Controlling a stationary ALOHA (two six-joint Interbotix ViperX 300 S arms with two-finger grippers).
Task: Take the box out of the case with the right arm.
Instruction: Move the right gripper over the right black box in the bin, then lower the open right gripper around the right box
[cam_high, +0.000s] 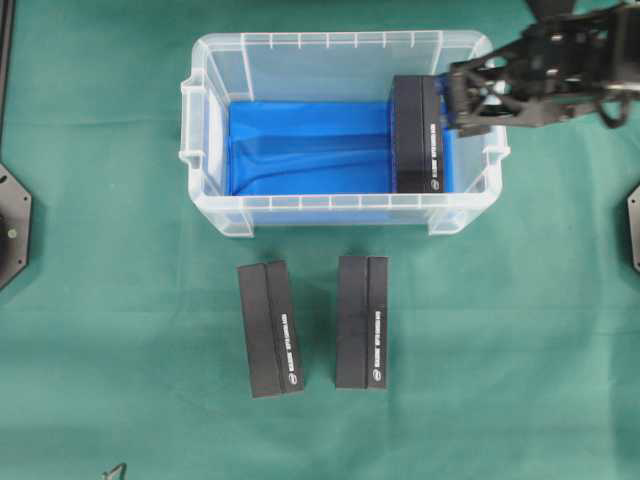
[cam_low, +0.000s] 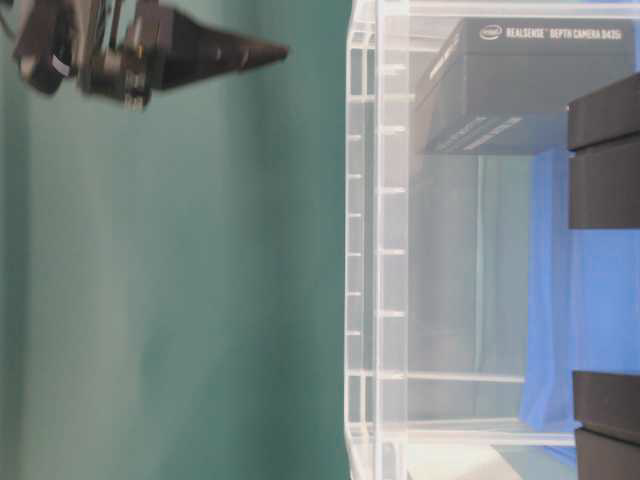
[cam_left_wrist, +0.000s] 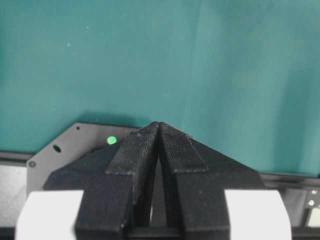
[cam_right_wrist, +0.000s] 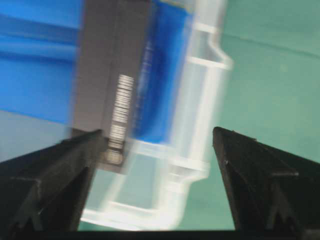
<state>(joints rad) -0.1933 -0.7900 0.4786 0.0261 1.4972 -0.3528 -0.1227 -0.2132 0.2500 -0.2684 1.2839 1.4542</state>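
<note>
One black box (cam_high: 418, 133) lies inside the case (cam_high: 340, 47), flat on the blue sheet (cam_high: 310, 145) against the case's right-hand end wall in the overhead view, its long side running along that wall. In the table-level view its face reads "intel REALSENSE DEPTH CAMERA D435i" in white; in the overhead view the same white line of print runs down its length but is too small to read. The right wrist view, smeared by motion, shows a line of white print on the box's side.

There are three black boxes in all. The other two stand outside the case on the green cloth (cam_high: 110, 330), in front of its near wall: the left outside box (cam_high: 269, 328) slightly turned, the right outside box (cam_high: 362, 322) nearly square to the case, the two apart from each other. Each carries a similar strip of white print, unreadable here.

There is one case, clear plastic with side handles.

The right gripper (cam_high: 450, 100) reaches in over the case's right rim, its lattice frame extending from the upper right corner of the overhead view, the tip above the box's far end. Its jaws stand wide apart in the right wrist view, with nothing between them; whether a finger touches the box cannot be told.

The left gripper (cam_left_wrist: 159, 126) is away from the case, over bare cloth, its two fingers pressed together to a point and holding nothing.
</note>
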